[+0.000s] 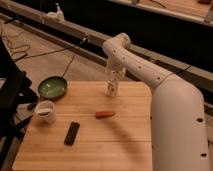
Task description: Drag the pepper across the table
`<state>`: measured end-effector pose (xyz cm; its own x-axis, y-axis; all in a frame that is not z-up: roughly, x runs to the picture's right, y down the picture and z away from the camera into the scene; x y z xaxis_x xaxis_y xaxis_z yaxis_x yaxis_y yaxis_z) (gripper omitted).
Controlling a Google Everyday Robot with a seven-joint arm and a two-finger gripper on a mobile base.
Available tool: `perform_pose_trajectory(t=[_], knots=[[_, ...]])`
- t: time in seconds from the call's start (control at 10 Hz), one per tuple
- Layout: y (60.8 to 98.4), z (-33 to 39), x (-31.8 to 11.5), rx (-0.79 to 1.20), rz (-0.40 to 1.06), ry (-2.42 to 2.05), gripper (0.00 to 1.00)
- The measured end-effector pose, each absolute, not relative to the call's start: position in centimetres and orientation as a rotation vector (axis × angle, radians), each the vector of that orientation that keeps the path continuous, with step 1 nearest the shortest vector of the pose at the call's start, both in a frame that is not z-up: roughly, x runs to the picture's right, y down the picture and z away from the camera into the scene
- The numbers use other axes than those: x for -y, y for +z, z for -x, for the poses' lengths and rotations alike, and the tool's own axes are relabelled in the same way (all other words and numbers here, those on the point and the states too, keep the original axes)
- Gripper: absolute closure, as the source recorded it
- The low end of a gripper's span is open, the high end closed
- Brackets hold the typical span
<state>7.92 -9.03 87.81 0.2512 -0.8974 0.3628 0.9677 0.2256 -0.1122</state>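
Robot arm reaches over the table from the right, its white shell filling the frame's right side. The gripper hangs pointing down above the far part of the tabletop, near the back edge; whether it's spread or closed can't be told from this angle. The pepper lies flat approx. mid-table, long axis running left-right, just in front of the gripper & clearly apart from it, w/ nothing touching it. Front-left of the pepper, a black remote lies on the wood. At the left edge sits a white cup; behind it, at the far-left corner, a green dish. Cables trail across the floor beyond.
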Motion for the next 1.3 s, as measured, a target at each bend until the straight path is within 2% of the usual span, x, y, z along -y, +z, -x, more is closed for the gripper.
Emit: perform_pose_trajectory(t=[0.7, 1.0, 1.3], knots=[[87.5, -8.3, 9.6, 0.229, 0.358, -1.318, 0.34], [87.0, -9.9, 7.9, 0.250, 0.405, -1.302, 0.34], [86.7, -9.3, 4.5, 0.352, 0.425, -1.262, 0.34]])
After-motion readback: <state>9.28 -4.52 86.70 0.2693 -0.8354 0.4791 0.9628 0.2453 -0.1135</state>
